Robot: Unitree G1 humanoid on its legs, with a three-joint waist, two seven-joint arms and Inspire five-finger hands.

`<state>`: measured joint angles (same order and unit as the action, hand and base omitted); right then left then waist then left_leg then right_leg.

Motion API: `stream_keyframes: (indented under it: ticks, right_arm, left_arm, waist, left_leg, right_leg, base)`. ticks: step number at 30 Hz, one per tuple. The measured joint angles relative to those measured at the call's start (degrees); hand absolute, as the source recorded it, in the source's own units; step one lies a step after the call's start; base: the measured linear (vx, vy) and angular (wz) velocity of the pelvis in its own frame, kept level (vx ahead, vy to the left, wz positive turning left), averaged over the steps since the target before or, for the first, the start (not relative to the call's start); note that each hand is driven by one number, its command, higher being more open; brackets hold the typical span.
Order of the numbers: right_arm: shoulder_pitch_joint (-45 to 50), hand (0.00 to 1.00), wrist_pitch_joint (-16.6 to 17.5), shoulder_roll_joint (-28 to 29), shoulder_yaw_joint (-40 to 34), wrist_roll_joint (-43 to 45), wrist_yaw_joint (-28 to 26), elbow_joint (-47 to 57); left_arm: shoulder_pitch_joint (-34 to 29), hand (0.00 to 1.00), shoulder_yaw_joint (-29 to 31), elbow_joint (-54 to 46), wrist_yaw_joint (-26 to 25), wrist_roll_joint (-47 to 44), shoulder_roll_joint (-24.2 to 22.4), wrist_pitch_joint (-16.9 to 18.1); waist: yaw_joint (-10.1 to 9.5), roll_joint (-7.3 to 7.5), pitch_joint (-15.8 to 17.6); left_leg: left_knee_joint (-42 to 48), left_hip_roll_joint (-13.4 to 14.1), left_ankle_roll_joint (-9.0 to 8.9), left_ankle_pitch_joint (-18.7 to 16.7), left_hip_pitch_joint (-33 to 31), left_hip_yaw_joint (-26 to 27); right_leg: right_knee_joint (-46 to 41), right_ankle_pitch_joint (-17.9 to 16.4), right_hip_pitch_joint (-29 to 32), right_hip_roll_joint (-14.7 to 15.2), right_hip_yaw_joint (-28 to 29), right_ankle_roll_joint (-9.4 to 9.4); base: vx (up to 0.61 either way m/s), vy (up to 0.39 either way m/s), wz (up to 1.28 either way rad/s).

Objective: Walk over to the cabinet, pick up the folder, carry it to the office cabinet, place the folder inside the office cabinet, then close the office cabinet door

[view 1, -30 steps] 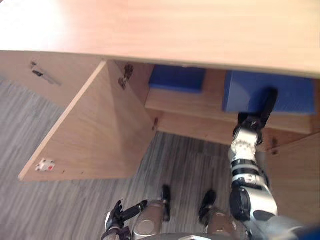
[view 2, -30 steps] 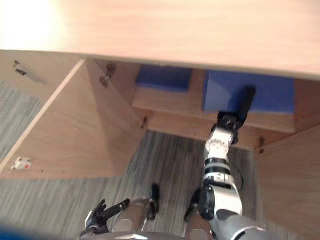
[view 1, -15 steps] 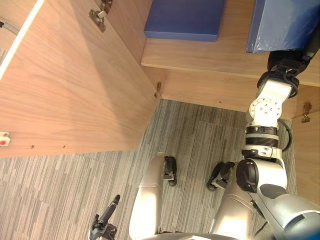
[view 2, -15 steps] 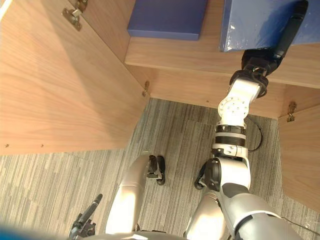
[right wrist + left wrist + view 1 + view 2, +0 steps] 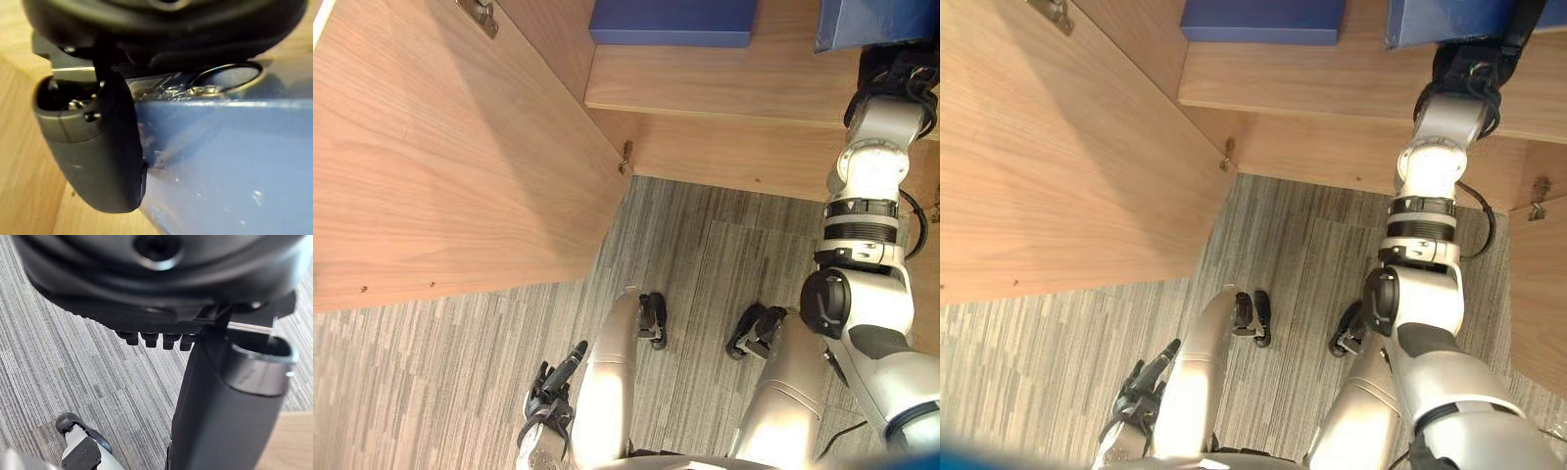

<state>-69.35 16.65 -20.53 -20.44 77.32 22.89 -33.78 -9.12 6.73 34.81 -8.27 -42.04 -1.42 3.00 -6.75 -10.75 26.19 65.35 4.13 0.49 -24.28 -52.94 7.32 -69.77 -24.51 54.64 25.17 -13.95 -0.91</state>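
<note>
A blue folder (image 5: 876, 20) rests on the wooden shelf (image 5: 705, 83) inside the open cabinet, at the upper right. My right hand (image 5: 896, 73) reaches up to its near edge. In the right wrist view the thumb (image 5: 93, 147) presses against the glossy blue folder (image 5: 220, 166), close to a metal ring (image 5: 230, 78); the fingers are hidden behind the folder. My left hand (image 5: 551, 397) hangs low at my left side above the floor, its fingers relaxed and holding nothing.
A second blue folder (image 5: 674, 22) lies further left on the same shelf. The cabinet's left door (image 5: 440, 166) stands swung open towards me, with a hinge (image 5: 626, 157) at the frame. Part of the right door (image 5: 1538, 284) shows. Grey striped carpet (image 5: 724, 264) lies below.
The camera has tipped down and come closer, so the cabinet top has left the view. My right hand stays at the folder on the shelf. My left hand has swung slightly forward.
</note>
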Motion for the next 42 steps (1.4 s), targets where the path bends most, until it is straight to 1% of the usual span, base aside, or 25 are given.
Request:
stream_keyframes:
  ticks: [1,2,5,6,7,8,9,11,16,20,21,22,23,24,27,28,29,31,33,35,36,38,41,42]
  right_arm:
    - [-0.29,0.0,-0.08,-0.35,0.1,-0.02,0.17,-0.89]
    - [-0.5,1.0,-0.6,-1.98,0.49,-0.03,0.38,-3.27]
    - [-0.61,1.0,-1.38,-5.35,1.5,-0.11,1.15,-6.57]
    - [-1.29,1.0,-2.73,-7.61,2.23,-0.5,1.54,-9.02]
    - [-1.42,1.0,-3.3,-8.45,2.81,-0.88,1.65,-9.85]
    - [-1.49,1.0,-5.22,-10.53,4.44,-1.47,1.7,-11.19]
    - [-1.55,1.0,-6.12,-11.57,5.36,-1.59,1.7,-11.61]
    - [-1.98,1.0,-6.88,-12.98,6.53,-1.91,1.67,-12.73]
    - [-2.65,1.0,-6.26,-13.42,7.2,-0.63,1.15,-13.28]
    - [-3.19,1.0,-6.14,-13.44,8.22,-1.56,0.73,-13.36]
    - [-3.26,1.0,-6.4,-13.49,8.64,-2.5,0.66,-13.37]
    - [-3.3,1.0,-7.27,-13.63,9.41,-5.91,0.42,-13.71]
    - [-3.31,1.0,-9.46,-14.7,12.92,-14.01,-1.21,-15.21]
    - [-3.31,1.0,-10.68,-15.31,14.04,-17.28,-2.14,-15.78]
    - [-3.3,1.0,-14.96,-17.25,19.61,-28.78,-7.07,-17.0]
    - [-3.24,1.0,-15.41,-17.34,20.24,-30.62,-8.05,-17.27]
    - [-2.67,1.0,-16.21,-17.75,21.83,-34.16,-10.29,-18.0]
    - [-1.25,1.0,-16.95,-17.85,21.92,-36.98,-12.96,-18.43]
    - [-0.86,1.0,-17.8,-17.99,21.98,-38.42,-15.14,-20.05]
    - [1.25,1.0,-18.04,-18.6,21.95,-43.29,-17.82,-21.16]
    - [1.75,1.0,-18.19,-18.68,21.94,-44.54,-18.53,-21.19]
    - [3.87,1.0,-18.8,-19.84,21.79,-49.03,-22.59,-22.01]
    - [5.39,1.0,-19.63,-20.4,21.5,-51.72,-26.16,-23.45]
    - [5.65,1.0,-19.68,-20.4,21.5,-52.47,-26.62,-23.54]
  left_arm:
    - [-0.06,1.0,-0.46,-0.32,0.0,0.04,0.08,-0.01]
    - [-0.36,1.0,-1.93,-1.11,0.16,0.03,0.47,-0.17]
    - [-0.94,1.0,-3.91,-1.94,0.85,0.1,1.68,-0.67]
    - [-1.3,1.0,-4.78,-1.94,1.37,0.65,2.31,-0.96]
    - [-1.47,1.0,-4.98,-1.91,1.45,1.11,2.52,-1.1]
    - [-1.88,1.0,-5.8,-1.68,1.86,1.89,3.36,-1.21]
    - [-1.88,1.0,-5.83,-1.3,2.29,2.15,3.59,-1.27]
    - [-1.87,1.0,-5.84,-0.76,2.78,2.34,3.87,-1.51]
    - [-1.18,1.0,-5.45,1.82,3.29,4.45,4.35,-1.92]
    - [-0.5,1.0,-4.73,3.8,3.29,4.6,4.22,-1.88]
    - [-0.46,1.0,-4.32,3.9,3.31,4.64,4.06,-1.87]
    - [-0.45,1.0,-3.69,3.93,3.33,5.13,3.77,-1.78]
    - [-0.35,1.0,-2.98,4.25,3.5,6.24,3.57,-1.51]
    - [-0.24,1.0,-2.87,4.56,3.71,6.72,3.58,-1.27]
    - [1.27,1.0,-0.85,6.88,3.97,7.95,3.33,-0.65]
    - [1.43,1.0,-0.57,7.12,4.04,8.3,3.34,-0.49]
    - [1.47,1.0,0.12,7.14,4.77,9.09,3.34,-0.32]
    - [1.47,1.0,0.93,7.44,5.44,9.61,3.33,0.26]
    - [1.47,1.0,1.53,8.08,6.14,10.54,3.35,0.54]
    - [1.46,1.0,2.78,8.95,6.9,11.92,3.51,0.76]
    - [1.46,1.0,3.03,9.35,7.18,12.6,3.59,0.78]
    - [1.46,1.0,3.2,10.61,8.47,15.77,4.51,0.75]
    - [1.44,1.0,3.26,11.79,9.63,15.82,5.12,0.72]
    - [1.43,1.0,3.31,11.95,9.81,15.82,5.19,0.71]
  waist:
    - [-0.06,-0.19,0.08]
    - [-0.26,-0.95,0.4]
    - [-0.7,-1.31,0.61]
    - [-0.96,-1.66,0.87]
    - [-0.97,-1.77,0.91]
    - [-0.97,-1.97,1.02]
    - [-0.98,-1.99,1.11]
    - [-0.97,-1.98,1.35]
    - [-1.27,-1.79,1.52]
    - [-1.18,-1.57,1.67]
    - [-1.12,-1.48,1.73]
    - [-0.99,-1.32,1.83]
    - [-0.65,-1.08,1.96]
    - [-0.57,-1.04,1.99]
    - [0.12,-0.06,2.15]
    - [0.26,0.21,2.15]
    - [0.57,0.77,2.36]
    - [0.74,1.76,2.22]
    - [1.03,2.2,2.04]
    - [1.02,3.47,1.38]
    - [1.04,3.74,1.26]
    - [0.99,5.0,0.27]
    - [1.06,6.07,-0.57]
    - [1.05,6.31,-0.8]
  left_leg:
    - [-0.15,-0.01,-0.03,0.03,0.06,-0.15]
    - [-0.37,-0.06,-0.08,0.06,0.21,-0.96]
    - [-0.98,-0.66,-0.21,0.41,-0.04,-1.75]
    - [-1.18,-0.94,-0.16,0.54,-0.28,-2.17]
    - [-1.23,-1.11,-0.18,0.59,-0.41,-2.41]
    - [-1.39,-1.49,-0.16,0.81,-0.93,-3.04]
    - [-1.58,-1.67,-0.14,1.06,-1.3,-3.31]
    - [-2.07,-2.23,-0.15,1.62,-1.74,-3.74]
    - [-3.08,-2.95,-0.25,2.53,-2.2,-4.22]
    - [-3.58,-3.22,-0.39,3.01,-2.33,-4.48]
    - [-3.69,-3.22,-0.43,3.07,-2.29,-4.49]
    - [-3.88,-3.22,-0.47,3.19,-2.22,-4.48]
    - [-4.27,-3.22,-0.64,3.48,-2.09,-4.61]
    - [-4.41,-3.22,-0.67,3.56,-2.04,-4.66]
    - [-5.85,-2.88,-1.01,4.27,-1.51,-4.66]
    - [-6.12,-2.7,-1.08,4.41,-1.41,-4.66]
    - [-6.68,-2.33,-1.17,4.58,-0.73,-4.68]
    - [-7.33,-2.19,-1.32,4.67,0.09,-4.61]
    - [-7.84,-1.85,-1.32,4.67,0.9,-4.68]
    - [-8.43,-1.84,-1.3,4.71,1.56,-4.56]
    - [-8.52,-1.83,-1.3,4.71,1.69,-4.58]
    - [-9.1,-1.84,-1.29,4.71,2.15,-4.56]
    - [-9.34,-1.82,-1.28,4.71,2.62,-4.6]
    - [-9.43,-1.82,-1.28,4.71,2.66,-4.54]
  right_leg:
    - [0.2,0.0,-0.3,-0.02,-0.26,0.0]
    - [0.82,0.0,-1.38,0.01,-1.37,0.0]
    - [1.24,0.0,-1.96,0.74,-2.67,0.0]
    - [1.47,0.0,-2.23,1.0,-3.31,0.0]
    - [1.5,0.0,-2.32,1.14,-3.58,0.0]
    - [1.67,-0.01,-2.45,1.43,-4.34,-0.01]
    - [1.8,-0.01,-2.44,1.63,-4.76,-0.01]
    - [1.92,-0.01,-2.4,2.22,-5.37,-0.01]
    - [2.43,-0.02,-2.37,2.74,-6.08,-0.02]
    - [2.61,0.0,-2.37,2.92,-6.37,0.0]
    - [2.67,0.0,-2.38,2.91,-6.38,0.0]
    - [2.79,0.04,-2.43,2.89,-6.42,0.04]
    - [3.1,0.15,-2.62,2.82,-6.65,0.16]
    - [3.22,0.19,-2.69,2.78,-6.73,0.22]
    - [4.48,0.82,-2.99,2.13,-6.93,0.49]
    - [4.85,1.01,-3.09,1.89,-7.06,0.59]
    - [5.51,1.23,-3.8,1.34,-7.31,0.69]
    - [6.08,1.35,-4.54,1.11,-7.42,0.85]
    - [7.0,1.55,-5.56,0.68,-7.84,1.15]
    - [7.46,1.62,-6.17,0.61,-7.92,1.13]
    - [7.58,1.62,-6.38,0.61,-8.03,1.13]
    - [8.3,1.7,-6.91,0.51,-8.25,1.07]
    - [8.89,1.77,-7.71,0.47,-8.7,0.97]
    - [8.99,1.81,-7.72,0.47,-8.7,0.94]
  base:
    - [0.05,-0.027,0.1]
    - [0.04,-0.018,0.13]
    - [0.04,-0.013,0.2]
    - [0.03,-0.01,0.16]
    - [0.04,-0.011,0.23]
    - [0.02,-0.007,0.23]
    - [0.02,-0.008,0.23]
    - [0.01,-0.008,0.2]
    - [0.01,-0.014,0.12]
    - [0.0,-0.008,0.04]
    - [0.0,0.0,0.0]
    - [0.0,0.0,0.0]
    - [0.0,0.0,0.0]
    - [0.0,0.0,0.0]
    - [0.01,-0.016,-0.04]
    - [0.03,-0.022,-0.12]
    - [0.02,-0.016,-0.09]
    - [0.03,-0.02,-0.06]
    - [0.03,-0.003,-0.05]
    - [0.04,0.007,-0.03]
    - [0.04,0.009,0.01]
    - [0.04,0.019,0.01]
    - [0.05,0.031,0.03]
    - [0.03,0.033,0.0]
